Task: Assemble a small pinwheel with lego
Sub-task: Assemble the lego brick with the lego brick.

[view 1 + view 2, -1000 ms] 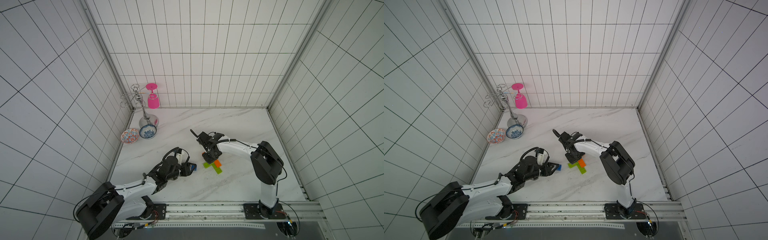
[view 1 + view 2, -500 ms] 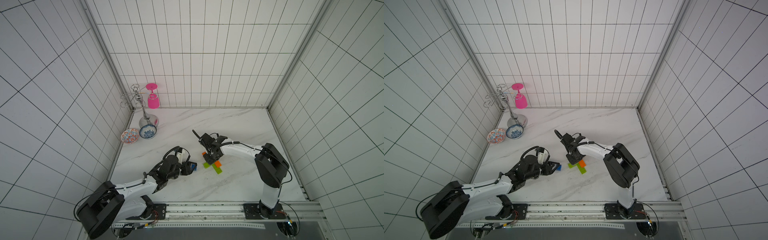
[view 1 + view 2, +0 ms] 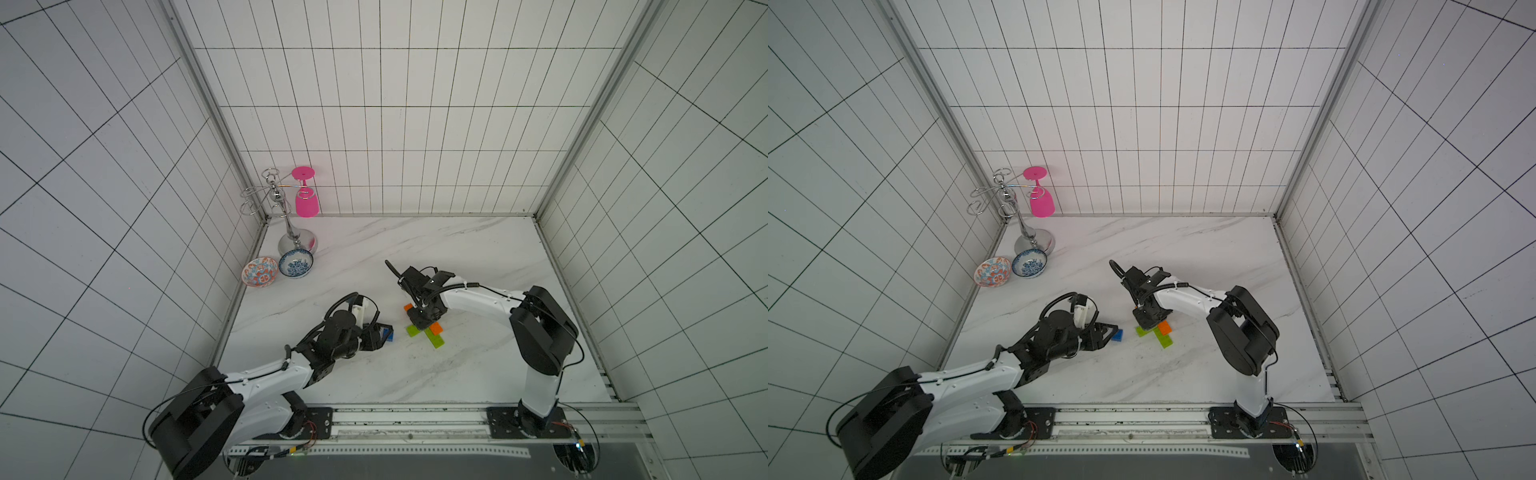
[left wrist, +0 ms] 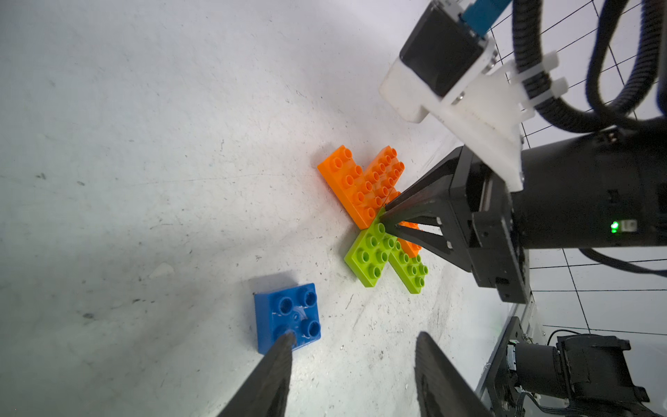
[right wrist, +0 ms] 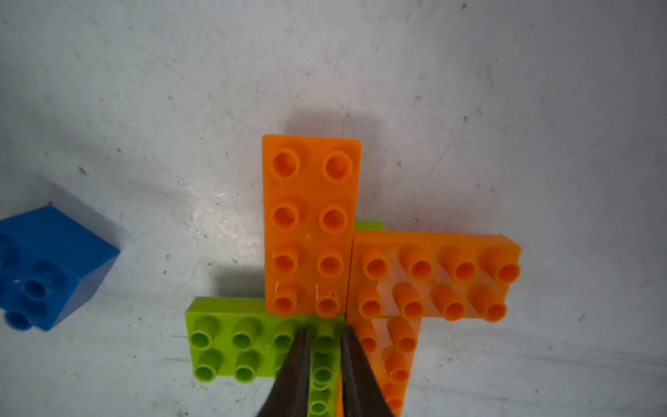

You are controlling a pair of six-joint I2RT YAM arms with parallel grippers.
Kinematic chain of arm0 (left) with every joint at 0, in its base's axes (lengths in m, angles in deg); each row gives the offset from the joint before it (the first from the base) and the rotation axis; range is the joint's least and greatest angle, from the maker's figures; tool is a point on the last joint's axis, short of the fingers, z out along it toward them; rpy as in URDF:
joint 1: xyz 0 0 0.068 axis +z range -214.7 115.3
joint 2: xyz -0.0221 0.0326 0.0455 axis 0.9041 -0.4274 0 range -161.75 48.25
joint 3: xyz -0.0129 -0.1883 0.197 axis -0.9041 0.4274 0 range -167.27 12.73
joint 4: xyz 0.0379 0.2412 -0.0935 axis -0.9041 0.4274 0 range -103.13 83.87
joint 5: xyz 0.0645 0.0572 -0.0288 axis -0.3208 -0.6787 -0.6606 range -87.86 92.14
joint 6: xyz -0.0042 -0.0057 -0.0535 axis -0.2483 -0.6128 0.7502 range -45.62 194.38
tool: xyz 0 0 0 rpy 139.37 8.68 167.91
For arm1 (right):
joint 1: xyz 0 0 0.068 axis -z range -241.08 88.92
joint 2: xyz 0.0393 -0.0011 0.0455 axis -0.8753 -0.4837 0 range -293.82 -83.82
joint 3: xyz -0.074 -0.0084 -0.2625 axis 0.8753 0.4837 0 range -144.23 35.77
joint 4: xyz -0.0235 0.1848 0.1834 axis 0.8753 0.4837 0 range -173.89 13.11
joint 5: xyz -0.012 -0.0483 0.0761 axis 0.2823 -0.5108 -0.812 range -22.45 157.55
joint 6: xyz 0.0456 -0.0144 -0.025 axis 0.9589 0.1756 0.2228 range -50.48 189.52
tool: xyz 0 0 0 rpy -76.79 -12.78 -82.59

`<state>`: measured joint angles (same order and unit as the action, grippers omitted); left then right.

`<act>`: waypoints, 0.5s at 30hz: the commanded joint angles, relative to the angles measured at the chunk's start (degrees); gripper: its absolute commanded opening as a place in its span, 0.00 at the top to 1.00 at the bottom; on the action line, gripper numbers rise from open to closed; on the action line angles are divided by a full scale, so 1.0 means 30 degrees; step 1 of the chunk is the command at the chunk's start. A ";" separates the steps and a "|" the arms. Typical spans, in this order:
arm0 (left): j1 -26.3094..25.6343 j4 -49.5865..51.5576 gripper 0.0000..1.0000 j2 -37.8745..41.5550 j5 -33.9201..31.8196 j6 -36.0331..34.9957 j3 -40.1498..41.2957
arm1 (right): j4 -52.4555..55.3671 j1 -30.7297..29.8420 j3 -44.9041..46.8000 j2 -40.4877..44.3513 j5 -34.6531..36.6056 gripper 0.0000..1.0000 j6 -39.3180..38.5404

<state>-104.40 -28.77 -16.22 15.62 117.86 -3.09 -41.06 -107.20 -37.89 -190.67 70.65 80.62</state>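
The right gripper (image 5: 326, 329), jaws only narrowly parted and holding nothing, rests its tips on the centre of the pinwheel (image 5: 310, 224), probably to steady it. The left gripper (image 4: 353, 337), jaws spread apart, hovers near the blue brick (image 4: 287, 317) without touching it, seemingly lining up a grasp.

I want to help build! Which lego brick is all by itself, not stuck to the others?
The blue square brick: it lies alone, while the orange bricks and lime-green bricks are joined together.
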 commanded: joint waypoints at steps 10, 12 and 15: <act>-0.0048 0.1191 0.43 0.1158 -0.1310 -0.0085 -0.0353 | 0.1545 -0.0391 -0.1130 0.1642 -0.0121 0.76 -0.0042; -0.0012 0.1662 0.43 0.1502 -0.1601 -0.0052 -0.0284 | 0.1406 -0.0747 -0.1347 0.1402 -0.0127 0.75 -0.0303; 0.0603 0.1875 0.43 0.2040 -0.1460 0.0159 0.0135 | 0.1428 -0.1267 -0.1956 0.0782 -0.0146 0.75 -0.0475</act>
<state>-103.94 -24.70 -11.63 12.69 117.91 -3.09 -37.98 -109.28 -39.32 -187.11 70.45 80.35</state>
